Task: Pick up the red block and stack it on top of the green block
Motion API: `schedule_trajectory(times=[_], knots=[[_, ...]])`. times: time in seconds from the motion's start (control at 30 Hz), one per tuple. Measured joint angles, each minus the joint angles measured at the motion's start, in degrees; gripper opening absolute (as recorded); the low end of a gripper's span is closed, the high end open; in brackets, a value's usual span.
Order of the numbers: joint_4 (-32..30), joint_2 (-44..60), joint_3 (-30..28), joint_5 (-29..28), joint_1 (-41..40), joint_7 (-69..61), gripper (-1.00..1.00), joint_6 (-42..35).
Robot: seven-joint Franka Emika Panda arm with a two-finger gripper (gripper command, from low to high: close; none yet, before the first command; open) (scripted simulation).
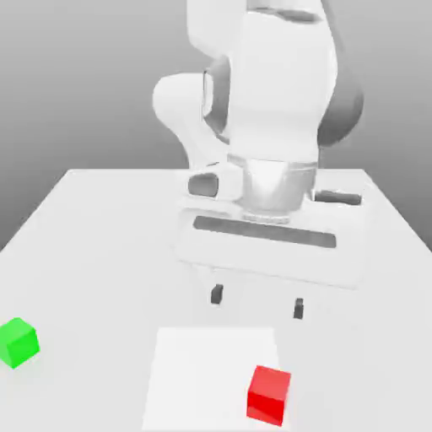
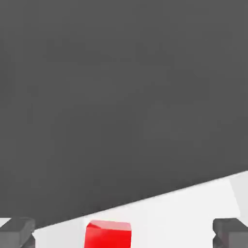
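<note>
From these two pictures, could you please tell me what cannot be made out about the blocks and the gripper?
- red block: hand view, its lower part is cut off by the picture's edge.
- gripper: exterior view, its open fingers show as two dark tips; the hand's white body covers the rest.
- green block: exterior view, its far faces are turned away.

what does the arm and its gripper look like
The arm is glossy white, with rounded bulky shells and dark grey joint sections. The hand is a wide white block with a dark grey slot along its face. The gripper has two small dark grey fingertips. No cables or markings visible.
</note>
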Motion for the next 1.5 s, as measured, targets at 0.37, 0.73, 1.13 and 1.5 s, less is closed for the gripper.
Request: schedule_trajectory(times=[0.37, 0.73, 1.13, 1.5], knots=[[-0.1, 17.8, -3.1, -2.5, 3.7, 6.0, -1.0, 11.6], [-1.6, 8.4, -1.4, 2.6, -0.3, 2.8, -1.0, 3.7], [-2.2, 3.9, -19.7, 9.3, -19.7, 4.5, -1.0, 0.0], [0.4, 13.7, -22.2, 15.8, -26.7, 1.8, 1.0, 7.0]])
